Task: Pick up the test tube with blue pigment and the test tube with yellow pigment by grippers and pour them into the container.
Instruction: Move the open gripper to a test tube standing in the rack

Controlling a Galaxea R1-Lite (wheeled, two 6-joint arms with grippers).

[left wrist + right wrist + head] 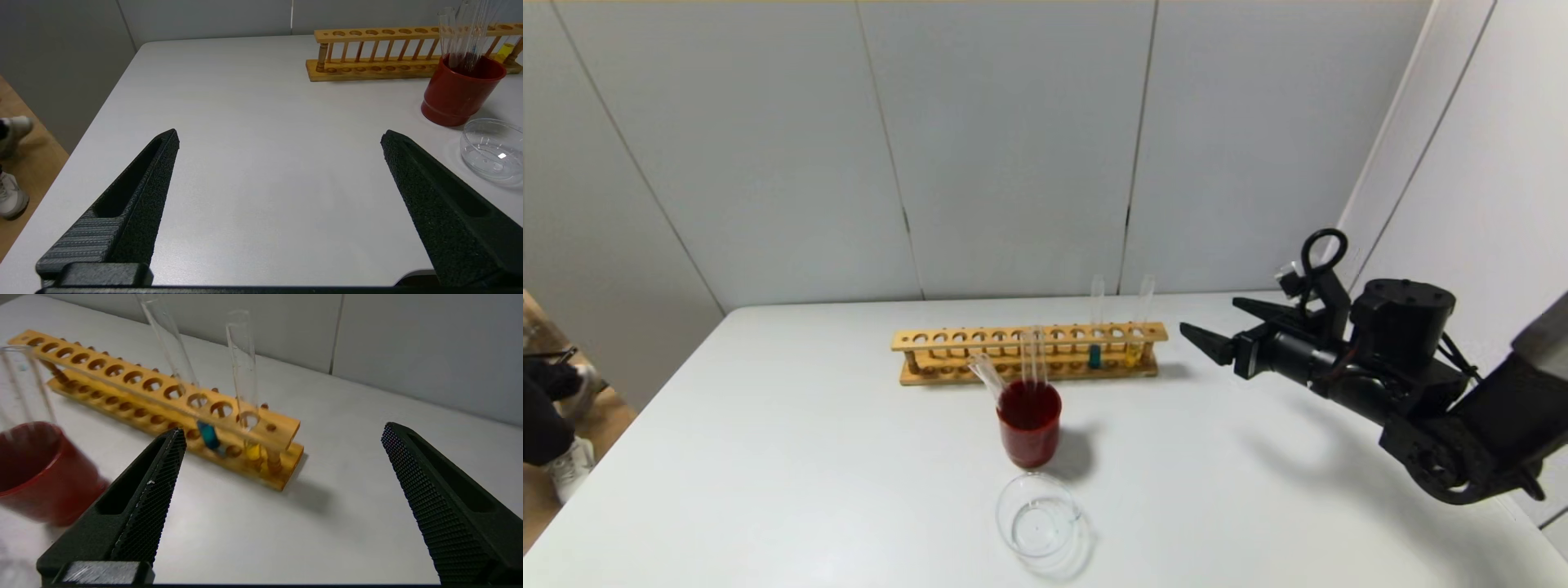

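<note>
Head view: right gripper point(1213, 325) hovers above the table point(809, 457), jaws spread and holding nothing, tips pointed at the near end of the wooden rack point(1027, 353). Test tube with yellow pigment point(1138, 325) stands in the rack hole nearest the fingertips, a short gap away; test tube with blue pigment point(1095, 327) stands two holes farther from them. Both are thin clear glass, leaning slightly, colour only at the rounded bottom. Container point(1039, 516), low clear glass, sits well clear of the fingers, just beside the red beaker point(1029, 423), which holds plain clear tubes. Left gripper not visible here.

Left wrist view: left gripper point(279, 138) spread wide over bare table, grasping nothing. Container point(491, 148) lies just outside one finger point(441, 204); red beaker point(459, 92) and rack point(384, 53) beyond.

Right wrist view: right gripper point(284, 430) released; blue tube point(179, 371) and yellow tube point(244, 379) stand ahead, between the fingers, nearer one finger point(139, 502). No readable writing anywhere.
</note>
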